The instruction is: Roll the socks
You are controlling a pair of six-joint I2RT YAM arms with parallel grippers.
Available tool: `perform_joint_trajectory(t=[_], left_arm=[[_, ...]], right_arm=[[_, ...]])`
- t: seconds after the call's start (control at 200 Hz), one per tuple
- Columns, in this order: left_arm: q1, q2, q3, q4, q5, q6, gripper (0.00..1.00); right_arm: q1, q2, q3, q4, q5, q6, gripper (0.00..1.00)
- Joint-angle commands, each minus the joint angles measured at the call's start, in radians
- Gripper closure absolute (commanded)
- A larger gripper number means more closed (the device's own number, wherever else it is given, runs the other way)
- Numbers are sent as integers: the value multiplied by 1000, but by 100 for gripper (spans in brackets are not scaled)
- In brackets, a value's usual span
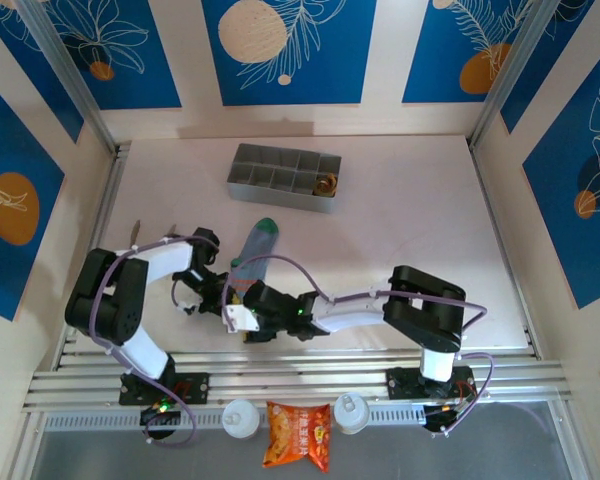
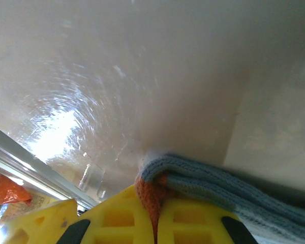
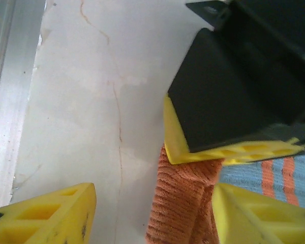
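Observation:
The socks [image 1: 257, 243] lie as a long strip on the white table, green toe [image 1: 267, 225] pointing to the far side. In the left wrist view the grey-blue knit [image 2: 218, 183] folds over an orange cuff [image 2: 151, 195], and my left gripper [image 2: 160, 221] is shut on that cuff. The right wrist view shows the same orange cuff [image 3: 183, 203] between the spread fingers of my right gripper [image 3: 152, 218], lying against the right finger [image 3: 259, 213]. Beside it is grey-blue knit with orange stripes [image 3: 274, 173]. Both grippers [image 1: 212, 283] [image 1: 242, 315] meet at the socks' near end.
A grey compartment tray [image 1: 283, 178] stands at the back with a small gold item [image 1: 326, 184] in one cell. On the near rails lie an orange snack packet [image 1: 298, 435] and two white caps [image 1: 241, 417]. Aluminium rails [image 1: 300, 375] run along the near table edge.

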Motion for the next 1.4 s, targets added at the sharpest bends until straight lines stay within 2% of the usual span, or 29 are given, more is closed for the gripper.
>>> perform_joint_trajectory(t=[0.0, 0.19, 0.3, 0.65, 0.785, 0.865, 1.015, 1.155, 1.231, 1.396], left_arm=[[15, 70, -21, -37, -168, 17, 100], [17, 83, -16, -28, -162, 29, 100], [18, 85, -21, -19, -155, 35, 100], [34, 92, -6, -48, -154, 87, 100], [37, 89, 2, -59, -164, 97, 100], [37, 98, 20, -89, -181, 105, 100], [37, 117, 39, -112, -192, 94, 100], [36, 140, 61, -116, -199, 95, 100], [37, 146, 69, -116, -199, 95, 100], [37, 144, 66, -107, -198, 90, 100]], right_arm=[[-7, 42, 57, -23, 60, -46, 43], [-30, 127, 143, -113, 75, 10, 68], [-42, 151, 160, -158, 66, 40, 75], [-99, 220, 186, -306, 32, 118, 73], [-105, 170, 129, -246, 12, 100, 62], [-99, 114, 76, -182, -20, 68, 59], [-91, 95, 81, -184, -17, 34, 59], [-103, 133, 131, -214, -34, 64, 63], [-115, 140, 165, -245, -81, 107, 63], [-158, 134, 212, -328, -305, 220, 59]])
